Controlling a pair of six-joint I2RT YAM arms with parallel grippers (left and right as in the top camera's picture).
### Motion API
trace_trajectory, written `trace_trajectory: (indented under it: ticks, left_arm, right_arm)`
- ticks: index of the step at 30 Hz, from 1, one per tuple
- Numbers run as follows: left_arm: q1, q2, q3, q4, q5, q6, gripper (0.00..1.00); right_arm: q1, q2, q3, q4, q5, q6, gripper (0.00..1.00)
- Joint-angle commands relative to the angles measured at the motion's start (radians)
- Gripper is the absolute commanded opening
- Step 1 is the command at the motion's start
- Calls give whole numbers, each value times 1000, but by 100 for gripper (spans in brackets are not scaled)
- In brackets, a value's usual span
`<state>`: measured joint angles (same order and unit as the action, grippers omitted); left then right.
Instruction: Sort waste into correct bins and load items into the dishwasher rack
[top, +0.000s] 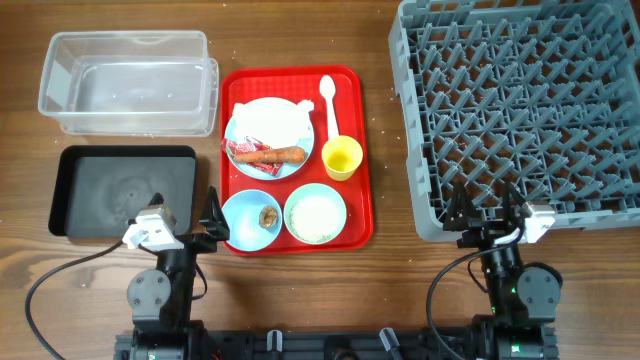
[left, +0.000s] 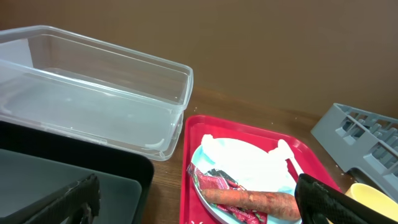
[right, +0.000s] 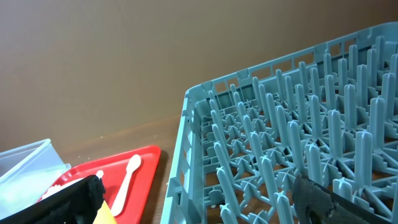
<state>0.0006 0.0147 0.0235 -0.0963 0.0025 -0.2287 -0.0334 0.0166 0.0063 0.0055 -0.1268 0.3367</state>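
On the red tray (top: 352, 150) a light blue plate (top: 238, 158) holds a white napkin (top: 268, 118), a red wrapper (top: 243, 152) and an orange carrot (top: 273, 155). A white spoon (top: 329, 102), a yellow cup (top: 341, 158), a bowl with a brown scrap (top: 250, 218) and a bowl of rice (top: 315, 214) also sit on it. The clear tub (top: 128, 82) and black tray (top: 122, 188) lie to the left, the grey rack (top: 520, 110) to the right. My left gripper (top: 192, 222) is open and empty at the tray's front left. My right gripper (top: 487, 212) is open and empty at the rack's front edge.
In the left wrist view the carrot (left: 249, 199) and wrapper (left: 214, 182) lie between the open fingers (left: 199, 202), the tub (left: 93, 93) behind. In the right wrist view the rack's far left corner (right: 186, 155) sits between the fingers (right: 202, 202), spoon (right: 126, 177) to the left.
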Motion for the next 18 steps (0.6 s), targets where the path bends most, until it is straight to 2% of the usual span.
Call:
trace_trajectory:
  ticks: [1,5,10,14,18]
  left_arm:
    - [-5,-8,-8,3,12,15,100]
    - [-5,-8,-8,6,8,12,100]
    - [-5,-8,9,36,83,12,100]
    - [-5,68,150,0,87,12,100]
    - [-5,272,367,-85,101,13,100]
  right_arm:
    - [2,-3,-1,8,-3,8,100]
    - [2,-3,-1,5,-5,8,100]
    - [2,-2,-1,60,-65,2,100]
    - [2,11,66,151,-146,-23,100]
    - [2,104,227,129,-187,-77,100]
